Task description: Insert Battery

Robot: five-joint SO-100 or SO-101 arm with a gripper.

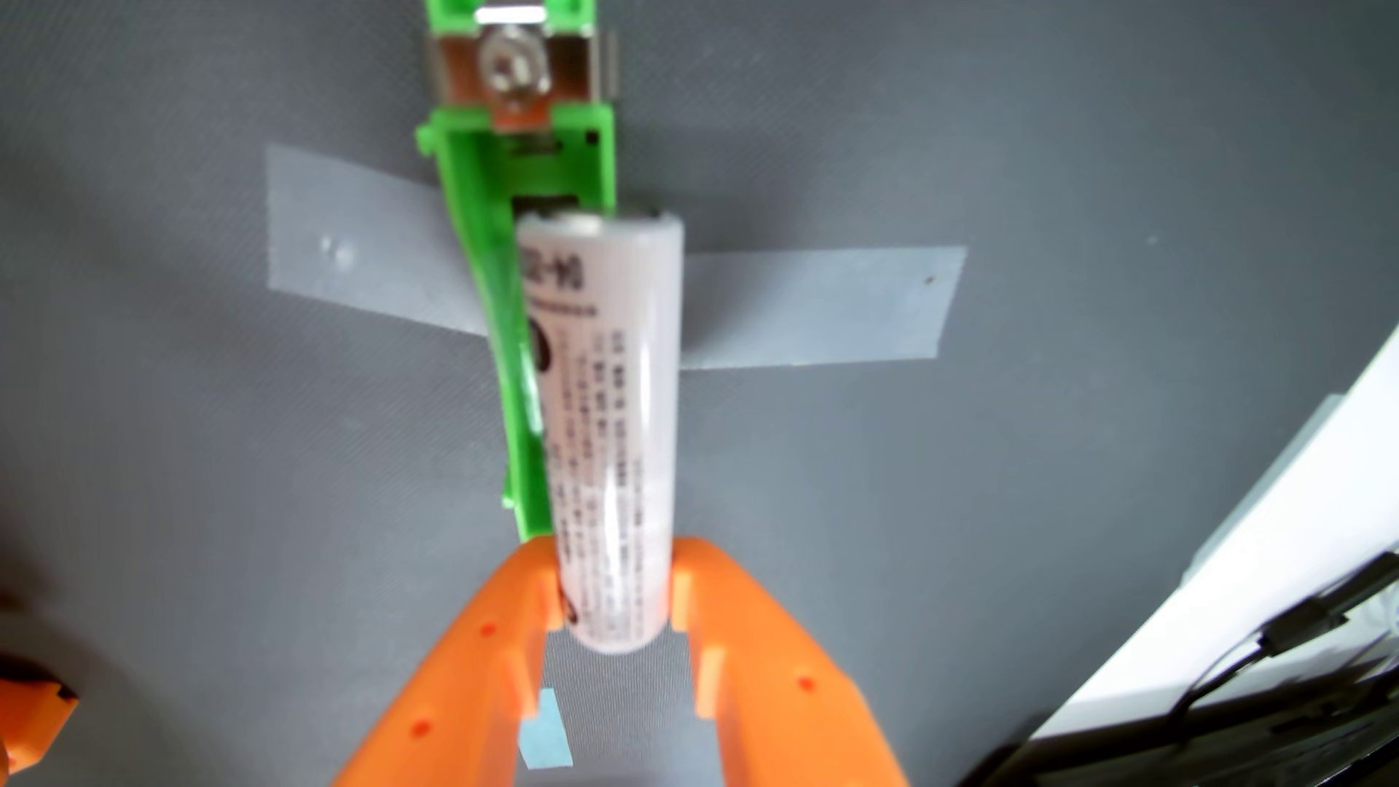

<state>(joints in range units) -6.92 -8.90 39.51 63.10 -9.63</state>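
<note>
At the far left edge of the wrist view an orange part (30,719) of the arm pokes into the lower corner, blurred and cut off; above and to its right a strip of clear tape (356,242) lies flat on the grey mat (189,492), running from the left towards the centre, where it passes under a green battery holder (522,159); the holder stretches from the top edge down the middle of the view, its long left wall (515,424) showing bright green just beside the battery, and its upper end carries a shiny metal contact plate (522,72) with a round stud at its middle.

The white battery (613,424) lies lengthwise over the holder, its top end near the upper part of the green frame but short of the metal contact, its printed label facing up; whether it is seated in the slot or only hovering above it cannot be told from this angle.

The orange gripper (615,586) reaches in from the bottom edge, its two fingers closed narrowly against the lower end of the battery, one on each side, so the claw has hold of it; a small scrap of blue tape (545,738) sits on the mat between the fingers.

Right of the battery the tape continues as a second strip (825,306); at the far right a white surface (1249,545) with black cables (1287,643) crosses the corner.
</note>
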